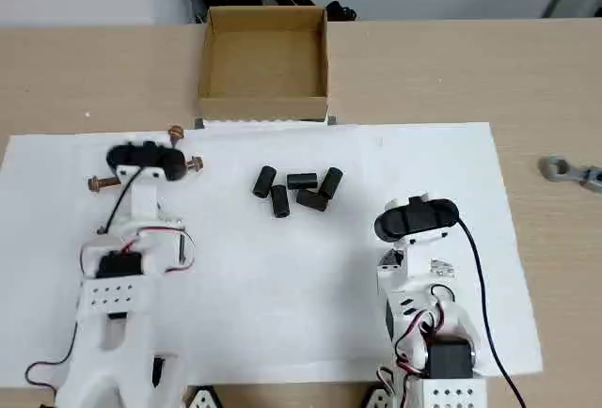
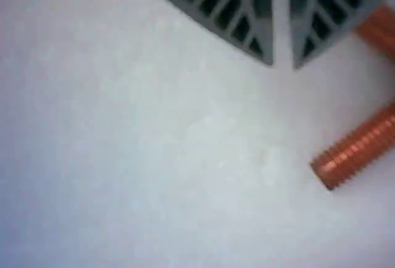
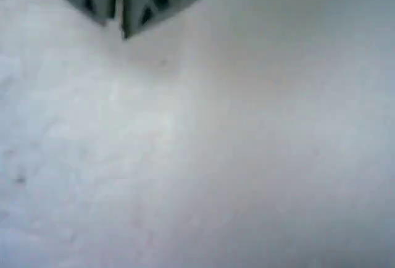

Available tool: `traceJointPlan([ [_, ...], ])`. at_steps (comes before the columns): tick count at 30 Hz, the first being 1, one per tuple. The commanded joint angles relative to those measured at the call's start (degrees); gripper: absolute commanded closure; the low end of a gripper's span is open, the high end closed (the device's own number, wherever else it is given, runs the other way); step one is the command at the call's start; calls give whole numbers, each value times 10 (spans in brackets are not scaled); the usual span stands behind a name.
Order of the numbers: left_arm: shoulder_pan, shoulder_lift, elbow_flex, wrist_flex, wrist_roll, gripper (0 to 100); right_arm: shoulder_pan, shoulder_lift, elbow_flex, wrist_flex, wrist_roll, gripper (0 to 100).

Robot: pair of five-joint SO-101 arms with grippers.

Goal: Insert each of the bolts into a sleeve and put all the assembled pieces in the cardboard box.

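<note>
Several black sleeves [image 1: 296, 190] lie in a loose cluster mid-sheet. Three copper bolts lie around the left arm's head: one [image 1: 103, 182] to its left, one [image 1: 175, 132] behind it, one [image 1: 195, 163] to its right. My left gripper [image 2: 283, 64] hangs just above the paper, its jaws nearly together with a thin slit and nothing held. A threaded bolt shaft [image 2: 358, 147] lies close beside it, and another bolt [image 2: 379, 30] sits behind one finger. My right gripper [image 3: 115, 28] is shut over bare paper, right of the sleeves. The open cardboard box [image 1: 266, 102] stands at the back.
A white paper sheet [image 1: 282, 286] covers the work area on the wooden table. A metal wrench [image 1: 569, 171] lies off the sheet at the far right. Dark equipment sits behind the box.
</note>
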Motion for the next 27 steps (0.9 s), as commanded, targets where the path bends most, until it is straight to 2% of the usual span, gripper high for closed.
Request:
traceJointPlan([
  [1, -4, -5, -128, 108, 5, 993, -3, 2, -49, 12, 3, 995],
  [6, -4, 16, -280, 212, 7, 992, 0, 13, -102, 60, 3, 995],
  [11, -4, 149, -363, 252, 4, 992, 0, 101, -147, 43, -14, 995],
  [18, -4, 375, -561, 370, 5, 994, -1, 366, -360, 46, -54, 995],
  [27, -4, 558, -851, 504, 4, 966, -15, 704, -666, 165, -78, 991],
])
